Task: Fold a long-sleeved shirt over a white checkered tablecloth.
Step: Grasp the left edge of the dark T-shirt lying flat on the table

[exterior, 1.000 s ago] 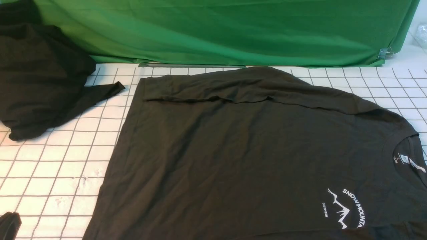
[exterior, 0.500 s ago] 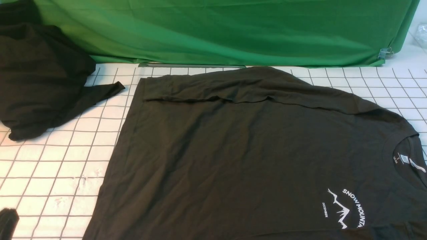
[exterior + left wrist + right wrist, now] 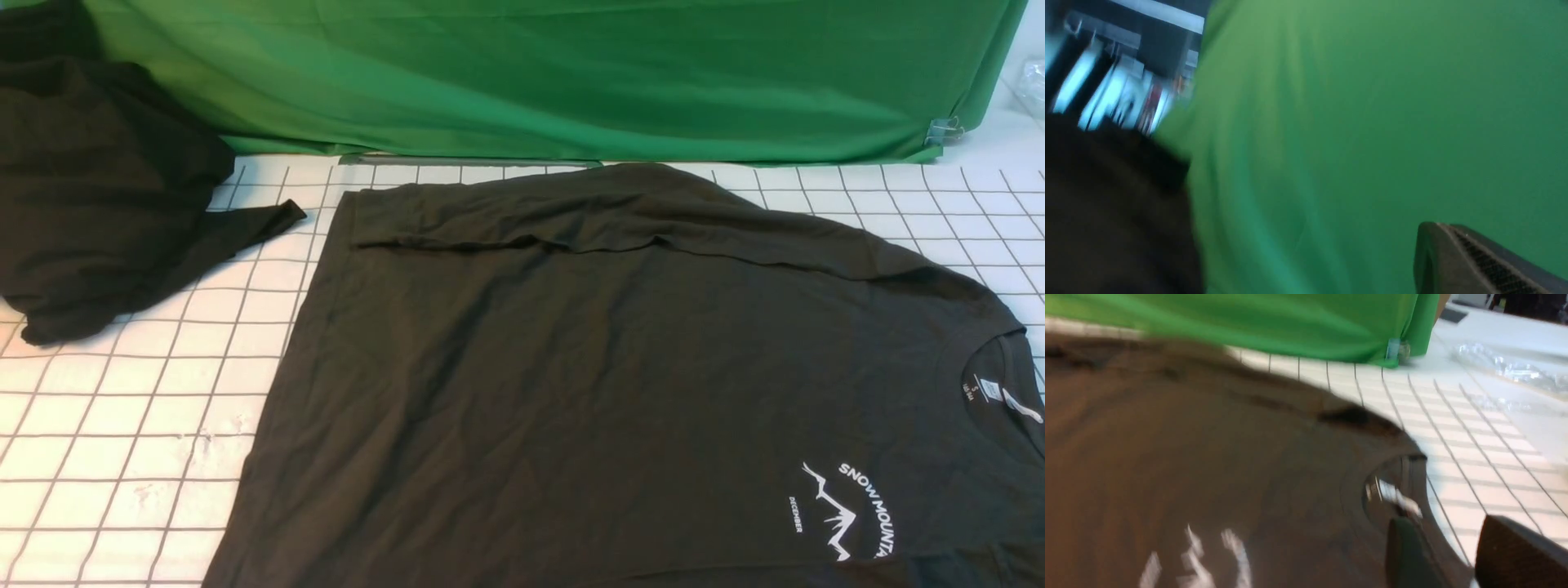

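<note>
The long-sleeved shirt lies front up and mostly flat on the white checkered tablecloth that covers the table. Its collar is toward the robot's right and its hem toward the left. The far sleeve is laid across the upper body, and the near edge runs out of the front view.

The right fingers stand partly apart with nothing between them, well above the table. Only one of the left fingers shows, against the green cloth. They are closed and no fabric shows at them.

The risks, as I judge them:
- A pinch at the collar may catch only the top layer, so the body drags and bunches.
- Lifting the body may slide the laid sleeve off again.
- The plain black garment has a tip lying near the hem corner, and a left-side grasp there could snag it.

The chest logo reads "SNOW MOUNTA…", cut off by a fold of dark cloth, with "DECEMBER" beside a white peak. The white neck label is too small to read
</note>
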Motion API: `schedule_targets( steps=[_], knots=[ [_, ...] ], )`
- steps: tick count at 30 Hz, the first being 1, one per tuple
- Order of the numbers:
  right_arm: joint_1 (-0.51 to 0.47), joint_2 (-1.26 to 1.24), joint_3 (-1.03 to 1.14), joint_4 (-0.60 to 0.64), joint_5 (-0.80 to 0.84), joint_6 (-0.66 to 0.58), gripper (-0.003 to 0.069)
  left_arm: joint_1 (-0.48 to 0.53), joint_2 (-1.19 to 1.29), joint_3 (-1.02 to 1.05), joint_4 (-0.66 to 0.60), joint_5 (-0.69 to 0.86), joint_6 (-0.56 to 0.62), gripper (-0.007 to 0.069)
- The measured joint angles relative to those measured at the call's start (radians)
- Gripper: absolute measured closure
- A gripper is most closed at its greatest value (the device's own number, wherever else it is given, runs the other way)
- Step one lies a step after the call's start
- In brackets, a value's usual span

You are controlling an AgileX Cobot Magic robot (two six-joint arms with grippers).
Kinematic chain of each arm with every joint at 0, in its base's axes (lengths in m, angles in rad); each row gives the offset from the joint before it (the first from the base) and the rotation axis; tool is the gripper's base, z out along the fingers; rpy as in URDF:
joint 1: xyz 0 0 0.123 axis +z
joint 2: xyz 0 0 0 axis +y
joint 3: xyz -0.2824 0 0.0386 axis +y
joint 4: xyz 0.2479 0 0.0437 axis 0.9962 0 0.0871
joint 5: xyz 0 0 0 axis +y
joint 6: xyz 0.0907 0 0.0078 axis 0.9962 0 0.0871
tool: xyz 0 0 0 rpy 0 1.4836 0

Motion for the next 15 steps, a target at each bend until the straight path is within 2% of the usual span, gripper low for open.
schedule_targets(
  steps=[3,4,6,11,14,15],
  knots=[
    [0.000,0.000,0.000,0.086,-0.151,0.209,0.0417,0.000,0.000,0.000,0.036,-0.137,-0.123,0.0621],
    [0.000,0.000,0.000,0.108,-0.208,0.336,0.0417,0.000,0.000,0.000,0.054,-0.178,-0.179,0.0621],
    [0.000,0.000,0.000,0.124,-0.282,0.476,0.0417,0.000,0.000,-0.003,0.069,-0.203,-0.245,0.0621],
    [0.000,0.000,0.000,0.131,-0.378,0.571,0.0417,0.000,0.003,-0.113,0.095,-0.142,-0.295,0.0621],
    [0.000,0.000,0.000,0.132,-0.428,0.589,0.0417,0.000,0.045,-0.264,0.157,0.007,-0.308,0.0621],
    [0.000,0.000,0.000,0.133,-0.459,0.602,0.0417,0.000,0.074,-0.339,0.184,0.113,-0.315,0.0621]
  ],
)
